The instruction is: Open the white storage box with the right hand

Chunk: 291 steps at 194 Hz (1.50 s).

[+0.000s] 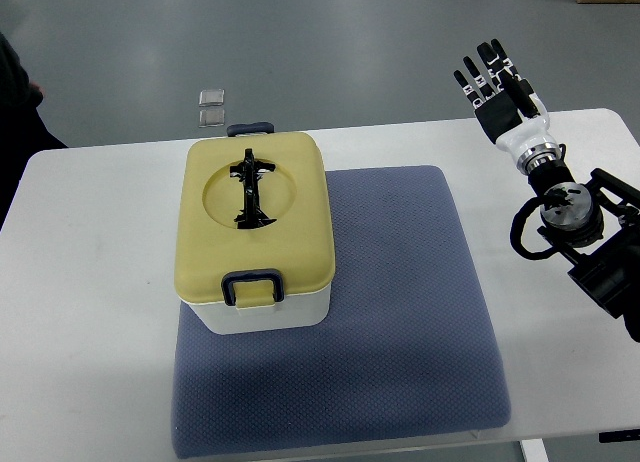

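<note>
Nearest me, the white storage box (pixel 256 244) sits latched under its yellow lid (pixel 258 207) on the blue-grey mat (pixel 400 312), front clasp (pixel 252 285) facing me, long axis running away from me. My right hand (pixel 503 92) hovers well apart to its right and farther back, fingers (pixel 483 67) spread, holding nothing. Between fingers and box I see bare mat and white table (pixel 90 242); beyond the hand lies the table's far edge.
</note>
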Motion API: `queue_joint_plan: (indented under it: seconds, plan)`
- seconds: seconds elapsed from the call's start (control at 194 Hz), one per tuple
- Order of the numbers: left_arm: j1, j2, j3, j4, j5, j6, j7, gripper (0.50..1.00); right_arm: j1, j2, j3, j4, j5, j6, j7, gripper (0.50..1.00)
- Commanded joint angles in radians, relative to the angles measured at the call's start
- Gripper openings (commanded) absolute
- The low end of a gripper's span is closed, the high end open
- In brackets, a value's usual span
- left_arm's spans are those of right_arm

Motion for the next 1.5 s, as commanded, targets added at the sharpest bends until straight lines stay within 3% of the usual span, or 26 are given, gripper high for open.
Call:
queue_joint_plan:
  seconds: [0.0,0.356,0.485,0.593,0.696,0.763,0.768,0.778,0.979,1.077,1.191,1.34,1.495]
  plan:
    - [0.000,0.000,-0.001,0.000,-0.001,0.000,0.000,1.000,0.000,-0.001,-0.001,-0.001,0.000,0.003,0.000,0.932]
    - [0.000,0.000,-0.063,0.000,0.000,0.000,-0.002,1.000,0.020,-0.008,-0.005,0.001,-0.008,0.009,0.002,0.932]
    - [0.000,0.000,-0.063,-0.002,0.002,-0.002,-0.002,1.000,0.112,-0.019,-0.011,0.004,-0.104,0.047,-0.005,0.932]
    - [0.000,0.000,-0.063,-0.031,0.000,-0.002,-0.002,1.000,0.221,-0.022,-0.017,0.004,-0.322,0.093,-0.006,0.932]
    - [-0.002,0.000,-0.063,-0.055,0.000,-0.002,-0.002,1.000,0.331,-0.022,-0.095,0.011,-0.694,0.107,-0.006,0.930]
    - [-0.002,0.000,-0.063,-0.058,0.000,-0.002,-0.002,1.000,0.341,-0.022,-0.106,0.014,-0.729,0.109,-0.005,0.930]
    - [-0.003,0.000,-0.063,-0.067,0.000,-0.002,-0.002,1.000,0.398,-0.022,-0.157,0.043,-0.906,0.118,-0.003,0.930]
    - [-0.005,0.000,-0.063,-0.071,0.000,-0.002,-0.002,1.000,0.408,-0.023,-0.167,0.053,-0.948,0.119,-0.001,0.930]
    - [-0.006,0.000,-0.063,-0.086,0.000,-0.002,0.000,1.000,0.609,-0.071,-0.410,0.146,-1.411,0.121,0.034,0.930]
    - [-0.008,0.000,-0.063,-0.086,0.000,-0.002,0.000,1.000,0.696,-0.099,-0.541,0.206,-1.594,0.101,0.091,0.930]
    - [-0.008,0.000,-0.063,-0.086,0.000,-0.002,0.000,1.000,0.747,-0.108,-0.679,0.263,-1.750,0.012,0.147,0.928]
    - [-0.008,0.000,-0.064,-0.084,0.000,-0.002,0.000,1.000,0.739,-0.082,-0.773,0.268,-1.778,-0.111,0.153,0.928]
    - [-0.008,0.000,-0.064,-0.084,0.000,-0.002,0.000,1.000,0.712,-0.057,-0.788,0.257,-1.781,-0.189,0.152,0.926]
